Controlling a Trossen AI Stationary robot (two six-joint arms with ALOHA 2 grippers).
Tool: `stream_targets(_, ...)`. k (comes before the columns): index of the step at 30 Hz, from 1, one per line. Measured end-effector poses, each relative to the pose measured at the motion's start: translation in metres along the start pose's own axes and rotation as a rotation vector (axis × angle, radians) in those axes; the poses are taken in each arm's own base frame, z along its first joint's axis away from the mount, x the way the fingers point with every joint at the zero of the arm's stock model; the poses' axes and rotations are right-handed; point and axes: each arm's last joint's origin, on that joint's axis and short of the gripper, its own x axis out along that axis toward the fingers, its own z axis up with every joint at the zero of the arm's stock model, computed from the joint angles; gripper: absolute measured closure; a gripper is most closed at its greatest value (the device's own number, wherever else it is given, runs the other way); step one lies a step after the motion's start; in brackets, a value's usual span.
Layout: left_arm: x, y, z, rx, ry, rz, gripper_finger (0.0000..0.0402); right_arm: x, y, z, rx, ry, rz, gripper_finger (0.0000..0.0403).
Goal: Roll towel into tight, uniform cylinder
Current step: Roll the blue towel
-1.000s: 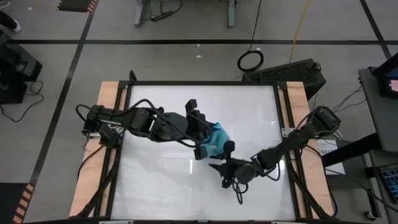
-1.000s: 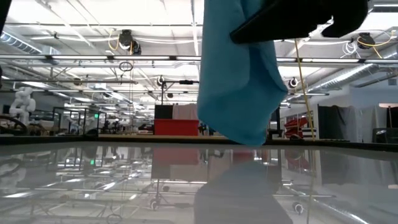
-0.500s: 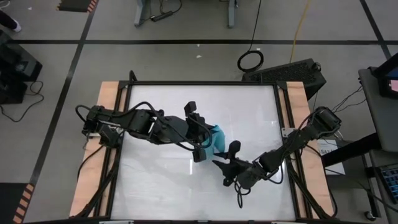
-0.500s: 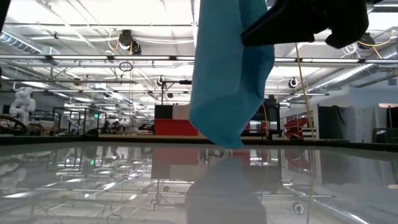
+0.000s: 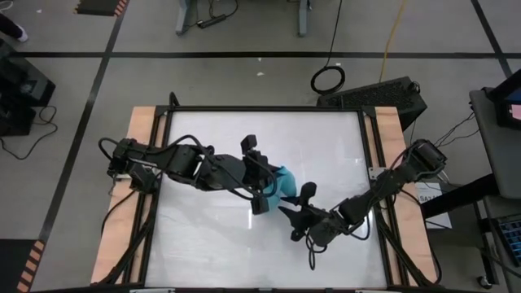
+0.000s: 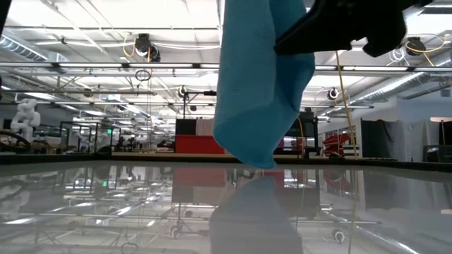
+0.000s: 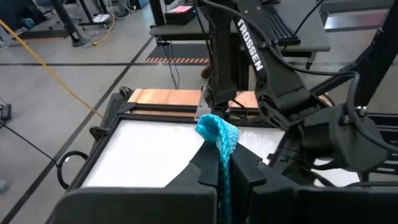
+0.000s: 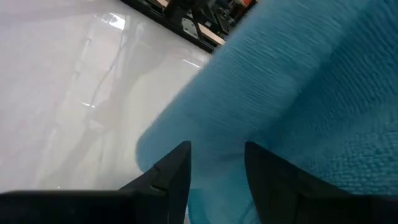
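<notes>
Overhead, left gripper (image 5: pixel 269 181) (clenched) mostly hides the towel (image 5: pixel 286 180); right gripper (image 5: pixel 295 205) parted, empty.

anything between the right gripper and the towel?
Nothing visible. The right gripper is open with its fingers right at the soft turquoise-blue cloth towel, which hangs above the white tabletop, pinched in the shut left gripper.
</notes>
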Motion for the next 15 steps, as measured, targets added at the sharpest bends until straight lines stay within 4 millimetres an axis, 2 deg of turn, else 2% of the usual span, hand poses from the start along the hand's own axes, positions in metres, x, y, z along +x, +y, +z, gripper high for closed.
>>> stream_targets(9, -0.001, -0.002, 0.000, 0.008, -0.001, -0.005, 0.0395, 0.013, -0.006, -0.003, 0.084, 0.023, 0.113, 0.0261)
stream_targets(15, -0.001, -0.002, -0.002, 0.017, 0.014, -0.004, 0.0395, 0.013, -0.006, -0.003, 0.081, 0.023, 0.118, 0.0261)
